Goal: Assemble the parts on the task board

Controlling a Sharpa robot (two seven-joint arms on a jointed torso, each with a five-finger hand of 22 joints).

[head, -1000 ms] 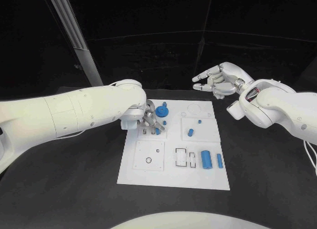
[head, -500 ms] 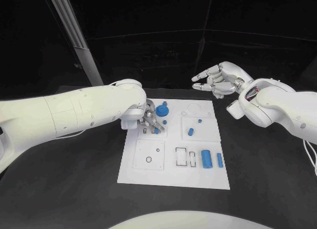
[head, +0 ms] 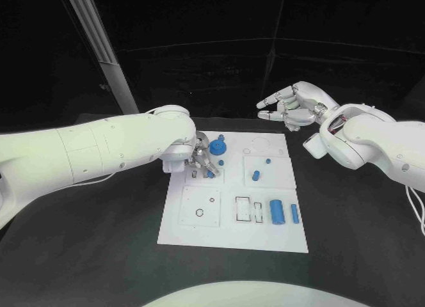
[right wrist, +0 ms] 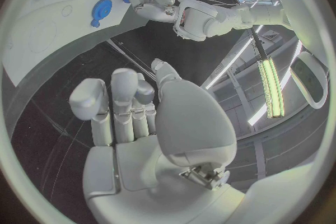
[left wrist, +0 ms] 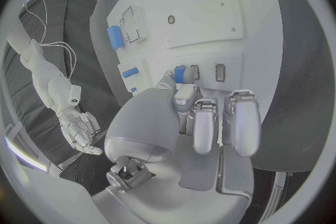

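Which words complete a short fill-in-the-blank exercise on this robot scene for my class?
1. The left hand works low over the white task ____.
2. The right hand is raised beyond the task board and holds ____.
3. The largest blue cylinder lies near the board's ____ edge in the head view.

Missing words: board; nothing; right

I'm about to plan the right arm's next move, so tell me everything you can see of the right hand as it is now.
The right hand is white with small silver metal joints, on a white arm that enters from the right. It hangs in the air beyond the far right corner of the task board, touching nothing. In the head view its fingers are apart and loosely curled, pointing toward the left. The right wrist view shows the palm bare, with the fingers lying side by side and nothing between them.
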